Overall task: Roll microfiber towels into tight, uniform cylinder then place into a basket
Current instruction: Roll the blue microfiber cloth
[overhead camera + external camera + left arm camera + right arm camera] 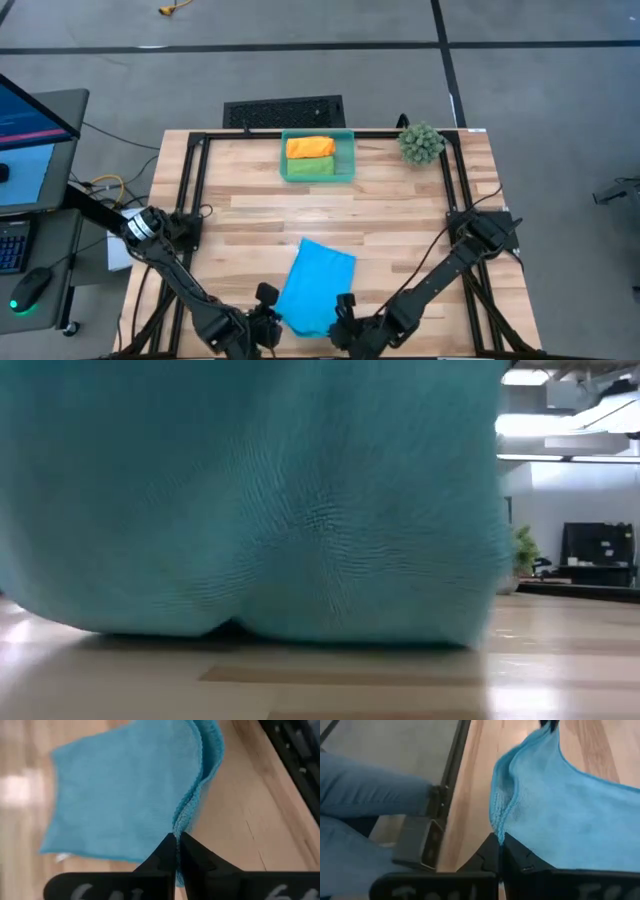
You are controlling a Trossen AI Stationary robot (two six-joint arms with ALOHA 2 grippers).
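Grippers both pinched shut on the sky blue towel [318, 288] at the near table edge: left gripper [178, 840] clamps a doubled hem at one near corner, right gripper [501, 841] clamps the other near corner, fingers together with cloth between them in both wrist views. Towel lies folded over, front edge lifted off the wooden table [400, 210], far part resting flat toward table centre. Low view is nearly filled by the hanging blue cloth, its bottom touching the tabletop. Teal basket [349, 150] sits at the far edge, centre, holding an orange towel [310, 147] and a green towel [309, 167] side by side. Spiky green plant ball [421, 143] just right of the basket. Right wrist view shows a person's jeans-clad legs [365, 785] beyond the table frame.
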